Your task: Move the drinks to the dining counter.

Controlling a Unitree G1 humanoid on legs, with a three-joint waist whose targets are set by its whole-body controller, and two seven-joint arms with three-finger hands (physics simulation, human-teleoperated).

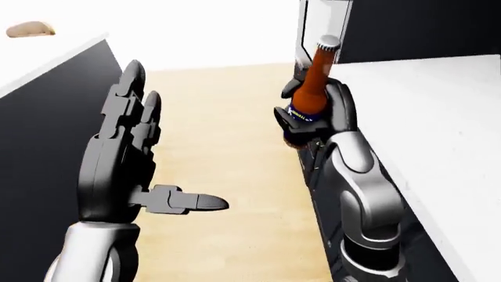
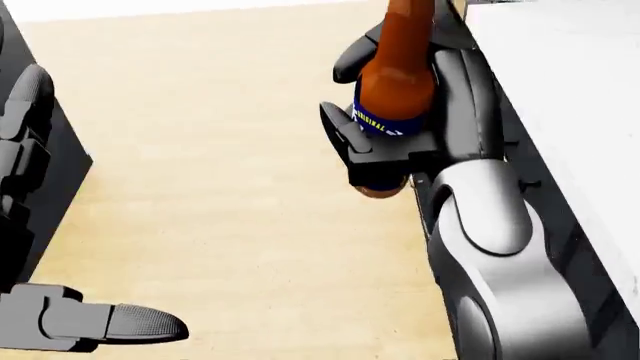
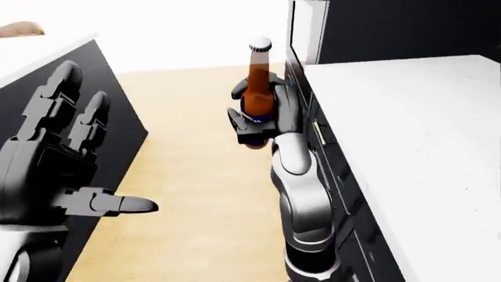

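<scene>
Bottle held upright over the wooden floor (image 1: 235, 147).

The right hand (image 2: 400, 139) has its fingers wrapped around the brown bottle (image 3: 256, 88) beside the white counter (image 3: 407, 135); the left hand (image 1: 125, 158) is spread and empty. Only the eye views show the bottle's cap.

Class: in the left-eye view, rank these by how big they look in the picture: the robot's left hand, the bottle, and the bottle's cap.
1. Left hand, though it is nearer the camera, which inflates it.
2. Bottle, held in the right hand.
3. Cap, clearly smallest.
</scene>
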